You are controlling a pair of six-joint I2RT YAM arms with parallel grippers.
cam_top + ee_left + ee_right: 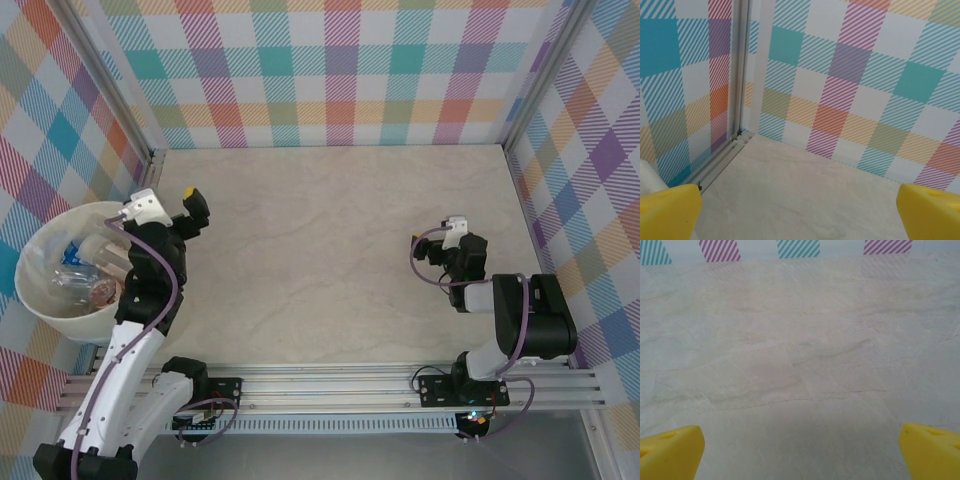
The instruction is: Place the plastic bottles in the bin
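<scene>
Yellow fingertips (670,455) of my right tool (800,452) and left tool (800,215) gape released, grasping nothing, while the plastic bottles (85,275) lie in the bin (50,318) just left of the left tool, so I judge loading finished, with only parking both arms left to do.

Beige marbled tabletop (330,240), plaid walls (340,70)

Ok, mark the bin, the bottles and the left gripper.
bin (55,322): top view, near wall.
bottles (78,275): top view, clear bodies inside the bin.
left gripper (800,215): left wrist view, midway between yellow fingertips.
</scene>
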